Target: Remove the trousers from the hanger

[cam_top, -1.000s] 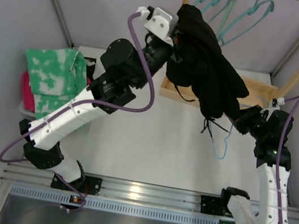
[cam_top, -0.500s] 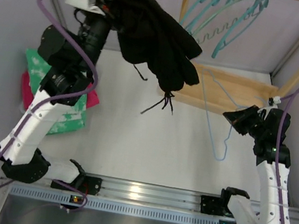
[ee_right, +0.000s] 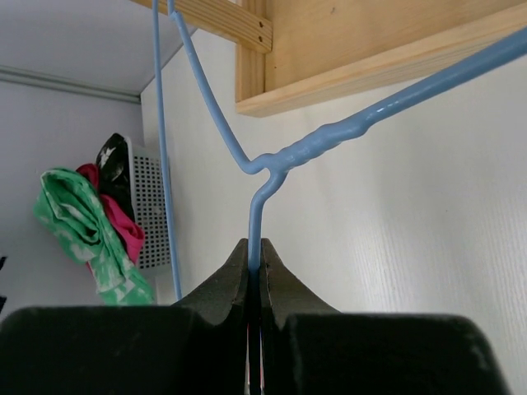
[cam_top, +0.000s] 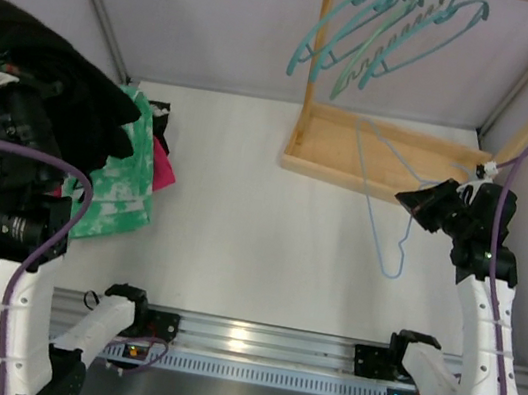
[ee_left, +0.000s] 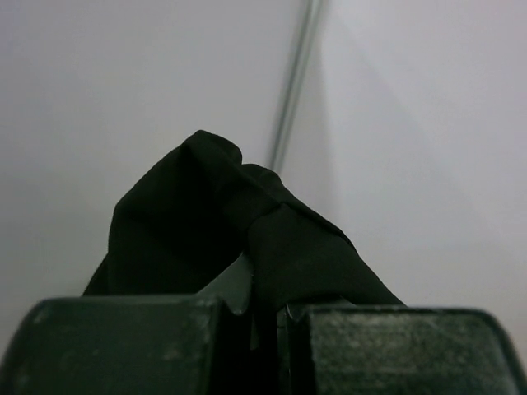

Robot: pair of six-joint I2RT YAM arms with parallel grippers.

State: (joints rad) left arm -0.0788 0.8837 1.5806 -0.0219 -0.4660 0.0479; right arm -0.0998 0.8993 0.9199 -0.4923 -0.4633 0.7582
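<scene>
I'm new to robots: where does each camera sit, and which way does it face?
Top external: above and behind, looking down at the table; both arms show.
Left wrist: on the left arm, facing a wall; left pincer shut on the trousers.
Right wrist: on the right arm, looking across the table; right pincer clamps the hanger.
Shared: top and right wrist both show the hanger.

It was a robot laboratory cell: plain grey walls (cam_top: 225, 8) enclosed a white worktop (cam_top: 266, 249), with an aluminium mounting rail (cam_top: 260, 341) at its edge.
</scene>
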